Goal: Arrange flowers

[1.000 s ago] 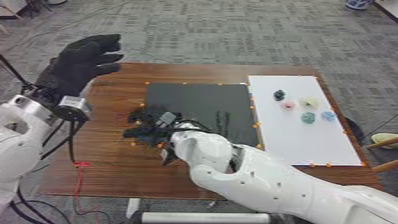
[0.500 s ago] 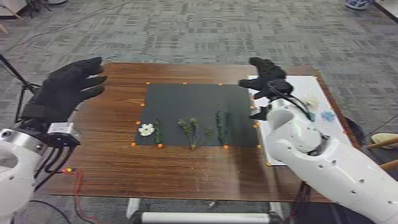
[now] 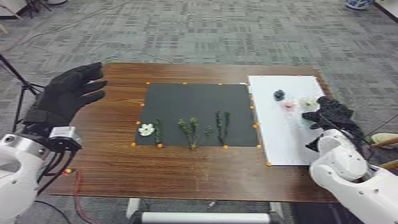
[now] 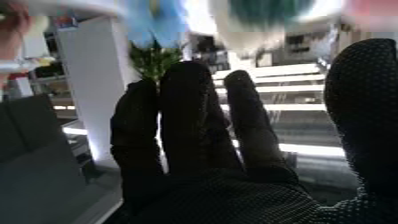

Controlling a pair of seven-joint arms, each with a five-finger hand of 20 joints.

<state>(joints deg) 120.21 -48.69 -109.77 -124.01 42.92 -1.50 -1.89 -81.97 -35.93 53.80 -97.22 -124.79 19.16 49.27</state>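
Observation:
My right hand [image 3: 332, 113] is over the right side of the white board [image 3: 282, 142], open, covering part of it. In the right wrist view my right hand [image 4: 191, 120] has straight fingers with blurred blue [image 4: 153, 22], teal [image 4: 266, 11] and pink [image 4: 373, 9] flower heads beyond them. The head view shows a dark flower head [image 3: 279, 95], a pink one [image 3: 289, 106] and a cream one [image 3: 309, 104] on the board. On the black mat [image 3: 195, 97] lie a white flower [image 3: 146, 129] and green stems [image 3: 193, 132]. My left hand [image 3: 64, 95] is open, raised left of the mat.
Small orange markers edge the mat and board on the brown table [image 3: 160, 175]. A red cable [image 3: 78, 187] hangs by the table's left front corner. At the right stands a wooden chair [image 3: 389, 165].
My right hand has gone from the mat's near left part, past the board's left edge, to its right side. The white flower and stems are uncovered. My left hand has shifted slightly.

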